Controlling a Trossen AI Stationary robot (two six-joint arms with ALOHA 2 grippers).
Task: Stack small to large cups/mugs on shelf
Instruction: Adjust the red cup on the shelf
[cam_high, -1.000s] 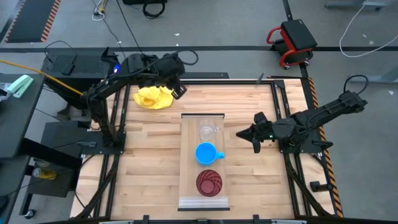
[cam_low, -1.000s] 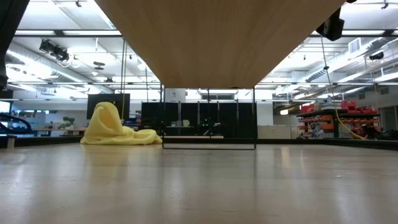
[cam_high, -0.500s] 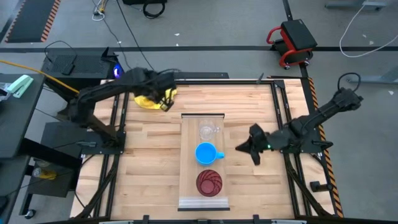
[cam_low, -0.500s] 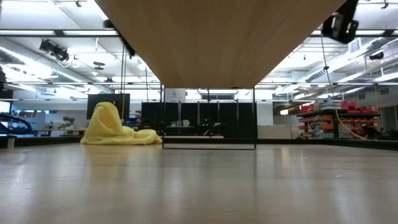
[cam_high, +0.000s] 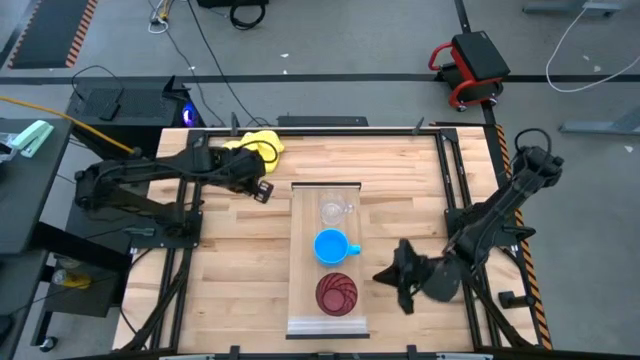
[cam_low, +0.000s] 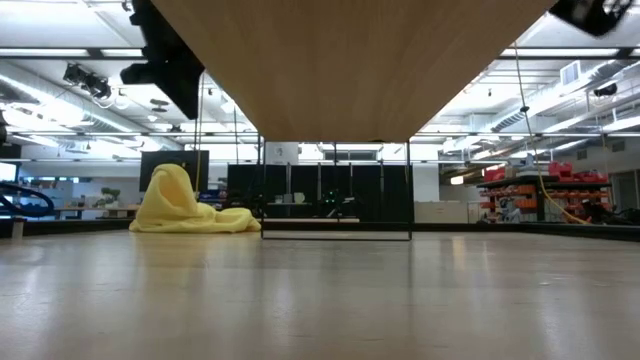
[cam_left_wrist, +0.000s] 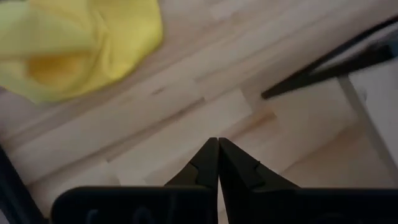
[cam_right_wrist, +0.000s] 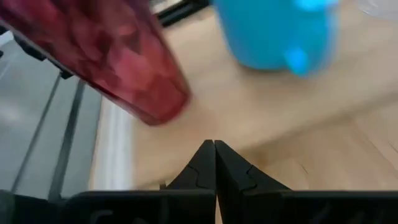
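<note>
I am holding my right jaws (cam_high: 385, 275) pressed together and empty, well above the table (cam_high: 235, 270) just beside the near end of the shelf (cam_high: 300, 215), and judging by how things lie, the stacking is still to be done: all three vessels are standing in a row along that pale, smooth board. Nearest is the dark red tumbler (cam_high: 336, 293), tall and slightly tapered, its faceted, glossy wall looming close in my right wrist view (cam_right_wrist: 106, 50). Past it, in the middle of the row, is the bright blue mug (cam_high: 331, 246), squat, matte and rounded, its handle turned toward my right arm. Farthest along is the small clear glass cup (cam_high: 334, 211), thin and see-through. So my next move probably calls for opening and reaching for the tumbler. Farther off, my left jaws (cam_high: 262, 190) are also shut on nothing, over the slatted wood near the shelf's far corner, with the soft, crumpled yellow cloth (cam_high: 262, 144) lying beyond.
</note>
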